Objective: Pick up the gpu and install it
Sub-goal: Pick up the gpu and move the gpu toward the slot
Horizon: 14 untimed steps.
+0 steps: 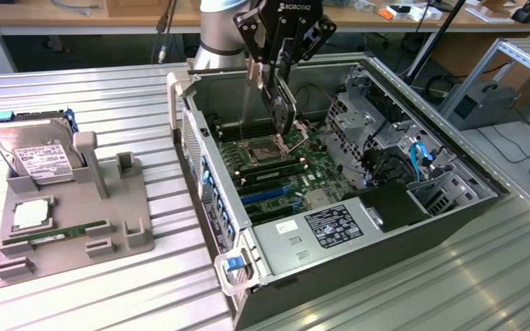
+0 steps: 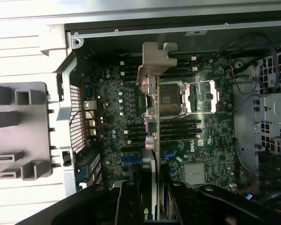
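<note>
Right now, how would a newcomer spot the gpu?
Find the open computer case. Above its motherboard the tool grips the gpu: a thin dark card on edge with a silvery bracket, unlike the hard drive on the grey stand.

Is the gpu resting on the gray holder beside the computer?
No, the gripper holds the gpu above the motherboard inside the open case.

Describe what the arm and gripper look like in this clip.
The arm is a smooth silver-grey cylinder. The gripper is black, built of open bar linkages with pivot bolts, and has white ROBOTIQ lettering on its body. In the wrist view its fingers are broad and glossy black.
</note>
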Available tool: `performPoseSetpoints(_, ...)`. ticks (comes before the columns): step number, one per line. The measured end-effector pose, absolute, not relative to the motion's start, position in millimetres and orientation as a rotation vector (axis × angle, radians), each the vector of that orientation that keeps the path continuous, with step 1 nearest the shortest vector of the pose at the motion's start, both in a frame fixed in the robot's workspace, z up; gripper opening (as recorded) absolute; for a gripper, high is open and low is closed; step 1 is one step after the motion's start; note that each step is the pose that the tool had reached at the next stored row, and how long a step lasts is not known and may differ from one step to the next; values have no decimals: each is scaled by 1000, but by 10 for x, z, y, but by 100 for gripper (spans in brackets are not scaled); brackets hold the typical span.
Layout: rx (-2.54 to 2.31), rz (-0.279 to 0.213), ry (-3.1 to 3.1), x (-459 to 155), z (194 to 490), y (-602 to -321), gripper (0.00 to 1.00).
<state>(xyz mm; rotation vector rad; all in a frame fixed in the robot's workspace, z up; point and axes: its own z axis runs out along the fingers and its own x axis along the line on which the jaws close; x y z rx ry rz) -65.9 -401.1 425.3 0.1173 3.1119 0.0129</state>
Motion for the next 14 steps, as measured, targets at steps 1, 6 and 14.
performPoseSetpoints(1, 117, 12, 3112, -655, 4251, -4011, 27)
performPoseSetpoints(6, 117, 9, 3112, -645, 4243, -4011, 27)
performPoseSetpoints(14, 117, 4, 3112, -613, 4226, -4011, 27)
